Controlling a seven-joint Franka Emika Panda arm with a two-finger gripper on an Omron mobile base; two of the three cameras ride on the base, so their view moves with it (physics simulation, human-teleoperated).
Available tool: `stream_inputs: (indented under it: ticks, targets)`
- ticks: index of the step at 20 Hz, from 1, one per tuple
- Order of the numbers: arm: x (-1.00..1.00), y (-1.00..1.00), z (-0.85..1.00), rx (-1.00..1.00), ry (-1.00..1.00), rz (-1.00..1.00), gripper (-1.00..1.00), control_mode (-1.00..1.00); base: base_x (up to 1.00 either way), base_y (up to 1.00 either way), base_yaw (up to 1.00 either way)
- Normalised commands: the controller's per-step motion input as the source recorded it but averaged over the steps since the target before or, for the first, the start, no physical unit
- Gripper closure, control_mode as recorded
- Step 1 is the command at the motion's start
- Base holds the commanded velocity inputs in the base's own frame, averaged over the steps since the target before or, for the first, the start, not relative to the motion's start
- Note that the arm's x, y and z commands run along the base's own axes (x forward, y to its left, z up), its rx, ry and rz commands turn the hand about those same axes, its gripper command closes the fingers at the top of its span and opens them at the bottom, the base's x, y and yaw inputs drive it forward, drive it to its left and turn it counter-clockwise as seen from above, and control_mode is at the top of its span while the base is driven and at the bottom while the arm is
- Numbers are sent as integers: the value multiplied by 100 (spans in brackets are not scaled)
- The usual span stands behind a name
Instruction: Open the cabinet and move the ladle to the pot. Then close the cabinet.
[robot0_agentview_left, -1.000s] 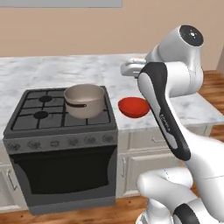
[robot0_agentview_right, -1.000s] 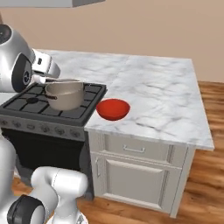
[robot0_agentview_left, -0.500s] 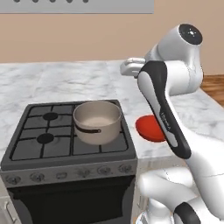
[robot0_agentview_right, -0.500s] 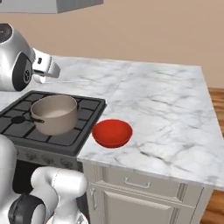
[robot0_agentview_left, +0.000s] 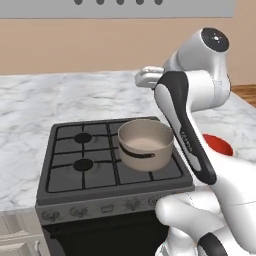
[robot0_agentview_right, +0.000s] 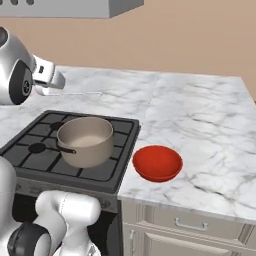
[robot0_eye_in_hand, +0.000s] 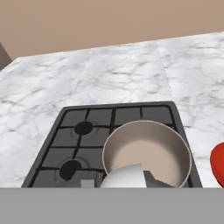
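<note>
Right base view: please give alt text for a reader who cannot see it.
A beige pot with a dark side handle sits on a black gas stove; a red bowl lies beside it on the marble counter.

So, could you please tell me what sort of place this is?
A kitchen, rendered: a gas stove with a pot on a burner, set into a marble counter with a red bowl.

One pot (robot0_agentview_left: 145, 144), one red bowl (robot0_agentview_right: 157, 163), one stove (robot0_agentview_left: 80, 165) with four burners.
</note>
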Motion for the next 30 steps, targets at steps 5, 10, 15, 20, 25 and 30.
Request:
stream_inputs:
  ticks: [5, 10, 15, 20, 25, 30]
  targets:
    - [0, 0, 0, 0, 0, 0, 100, 100, 76, 5, -13]
    - [42, 0, -20, 4, 20, -5, 100, -100, 15, 0, -2]
    - [44, -16, -43, 3, 23, -3, 100, -100, 0, 0, 0]
    - [28, -13, -44, 0, 20, -2, 100, -100, 0, 0, 0]
    - [21, 0, -67, 0, 12, 0, 100, -100, 0, 0, 0]
    - [32, 0, -60, 0, 7, 0, 100, -100, 0, 0, 0]
